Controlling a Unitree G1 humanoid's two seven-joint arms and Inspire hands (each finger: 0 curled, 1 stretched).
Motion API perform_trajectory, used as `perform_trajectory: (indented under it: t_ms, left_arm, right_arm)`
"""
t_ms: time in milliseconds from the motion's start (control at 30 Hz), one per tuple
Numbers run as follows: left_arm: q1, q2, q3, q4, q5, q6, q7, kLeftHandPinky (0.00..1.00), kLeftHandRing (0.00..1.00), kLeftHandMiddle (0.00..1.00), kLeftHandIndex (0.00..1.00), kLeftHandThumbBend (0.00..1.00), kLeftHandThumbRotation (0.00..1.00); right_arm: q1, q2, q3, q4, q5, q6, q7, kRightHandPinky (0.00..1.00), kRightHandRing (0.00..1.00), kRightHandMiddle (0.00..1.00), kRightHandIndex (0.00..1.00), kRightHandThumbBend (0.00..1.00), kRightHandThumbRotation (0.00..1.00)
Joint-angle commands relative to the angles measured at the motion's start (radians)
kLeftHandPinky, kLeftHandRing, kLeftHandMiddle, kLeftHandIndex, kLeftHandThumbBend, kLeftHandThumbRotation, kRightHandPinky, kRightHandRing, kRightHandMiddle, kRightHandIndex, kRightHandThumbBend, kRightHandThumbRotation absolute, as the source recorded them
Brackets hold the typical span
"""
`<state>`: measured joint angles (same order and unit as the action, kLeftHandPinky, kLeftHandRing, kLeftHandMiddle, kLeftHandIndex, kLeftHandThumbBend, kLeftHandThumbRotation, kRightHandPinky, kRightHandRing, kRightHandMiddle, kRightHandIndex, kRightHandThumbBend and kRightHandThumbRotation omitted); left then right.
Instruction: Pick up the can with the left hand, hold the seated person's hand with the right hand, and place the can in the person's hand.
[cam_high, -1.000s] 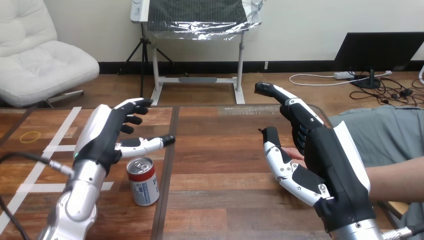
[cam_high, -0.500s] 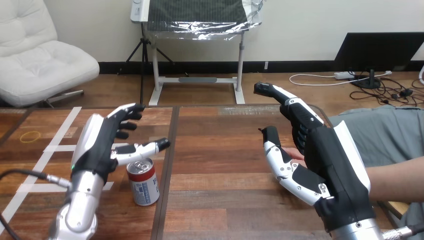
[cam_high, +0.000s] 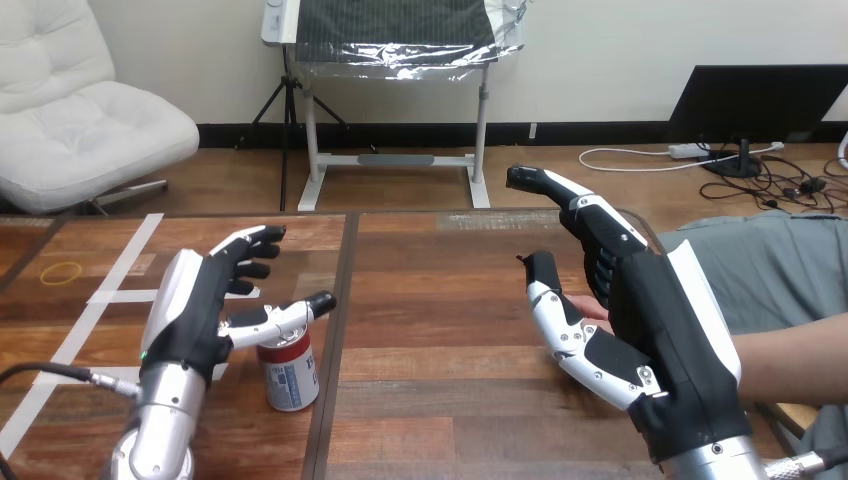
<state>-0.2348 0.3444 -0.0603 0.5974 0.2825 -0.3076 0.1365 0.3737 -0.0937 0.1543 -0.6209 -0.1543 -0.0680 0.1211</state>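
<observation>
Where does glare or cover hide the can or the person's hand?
Head view: no glare on the red-and-white metal can; the thumb of the left hand covers its top. Head view: the right hand hides most of the person's hand. Head view: pale sheen along the wooden table's far edge.

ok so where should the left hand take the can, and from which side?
Round its side wall, about mid-height, coming in from the view's left. The can stands upright with nothing beside it, so its curved wall is free to wrap. The left hand hangs open just left of it, thumb across its top in this view, so it likely needs to drop lower first.
</observation>
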Motion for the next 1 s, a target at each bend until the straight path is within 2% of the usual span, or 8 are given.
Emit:
perform_trajectory:
  t_ms: [0, 967]
  left_arm:
    - [-0.043, -0.006, 0.011, 0.01, 0.0, -0.043, 0.025, 0.73, 0.76, 0.79, 0.79, 0.88, 0.33]
    - [-0.008, -0.031, 0.004, 0.034, 0.0, -0.074, 0.051, 0.7, 0.74, 0.78, 0.79, 0.86, 0.3]
  right_arm:
    - [-0.067, -0.006, -0.011, -0.036, 0.01, -0.009, 0.003, 1.0, 1.0, 0.92, 0.83, 0.0, 0.0]
    - [-0.07, -0.008, -0.018, -0.033, 0.007, -0.016, 0.002, 1.0, 1.0, 0.88, 0.81, 0.0, 0.0]
